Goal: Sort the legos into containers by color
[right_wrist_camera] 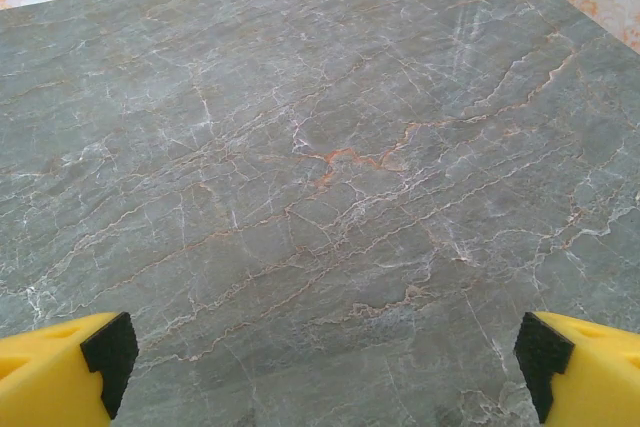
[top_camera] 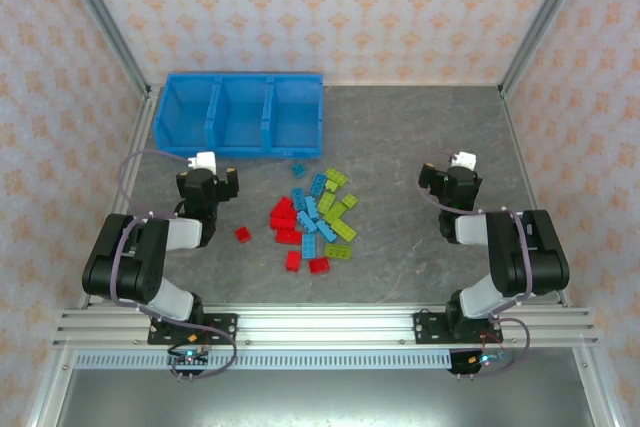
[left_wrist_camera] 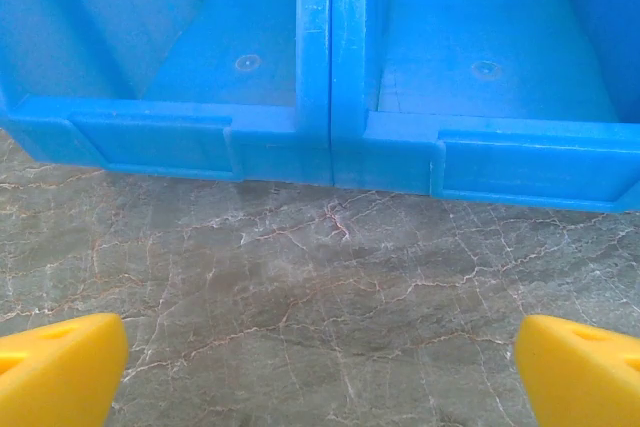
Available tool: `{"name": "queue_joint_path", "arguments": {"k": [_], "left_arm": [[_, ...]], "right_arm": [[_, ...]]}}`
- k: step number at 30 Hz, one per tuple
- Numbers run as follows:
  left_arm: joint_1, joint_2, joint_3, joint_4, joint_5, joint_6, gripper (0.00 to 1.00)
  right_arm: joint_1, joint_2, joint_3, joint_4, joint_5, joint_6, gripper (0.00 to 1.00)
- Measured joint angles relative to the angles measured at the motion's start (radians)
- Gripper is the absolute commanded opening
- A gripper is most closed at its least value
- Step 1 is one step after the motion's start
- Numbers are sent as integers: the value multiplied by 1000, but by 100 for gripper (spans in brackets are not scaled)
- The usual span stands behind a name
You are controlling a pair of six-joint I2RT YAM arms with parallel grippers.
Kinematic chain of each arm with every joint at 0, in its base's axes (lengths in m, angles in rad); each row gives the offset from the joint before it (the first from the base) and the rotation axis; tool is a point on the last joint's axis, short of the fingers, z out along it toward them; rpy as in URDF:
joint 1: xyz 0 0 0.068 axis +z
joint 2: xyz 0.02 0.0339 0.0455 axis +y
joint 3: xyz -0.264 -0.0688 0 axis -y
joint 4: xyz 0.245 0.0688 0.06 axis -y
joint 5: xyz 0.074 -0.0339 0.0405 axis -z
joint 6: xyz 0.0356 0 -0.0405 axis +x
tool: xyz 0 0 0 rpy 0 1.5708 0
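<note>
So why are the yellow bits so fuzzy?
Left wrist view: the yellow jaws are probably too close to the lens and blur; the bright blue plastic bin shows pale glare on its divider. Right wrist view: blurry jaws too, sharp grey marbled tabletop.

**Robotics laboratory test cell.** Two arms, the left arm (top_camera: 140,257) and the right arm (top_camera: 515,257), are bolted to a slotted aluminium rail (top_camera: 320,327) at the near edge of a desk (top_camera: 400,147) with a grey, marble-patterned top. Slanting metal frame posts (top_camera: 106,17) rise at the far corners. Flat panels (top_camera: 350,7) printed with an orange floral wallpaper pattern close off the back and both sides. Loose cables (top_camera: 124,175) loop from the arms, and small lights (top_camera: 484,358) glow below the rail.
</note>
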Motion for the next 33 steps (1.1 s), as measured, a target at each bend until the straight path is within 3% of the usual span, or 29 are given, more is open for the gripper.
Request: {"name": "queue_joint_path", "arguments": {"k": [20, 26, 30, 33], "left_arm": [[0, 0, 0, 0, 0, 0, 100], [-1, -3, 7, -12, -14, -3, 100], [-20, -55, 65, -126, -59, -18, 100], [-37, -140, 99, -214, -80, -34, 100]], "right_arm": [[0, -6, 0, -7, 3, 0, 99], [22, -249, 158, -410, 90, 120, 100], [39, -435, 316, -652, 60, 263, 100], [70, -462, 425, -827, -7, 356, 100]]}}
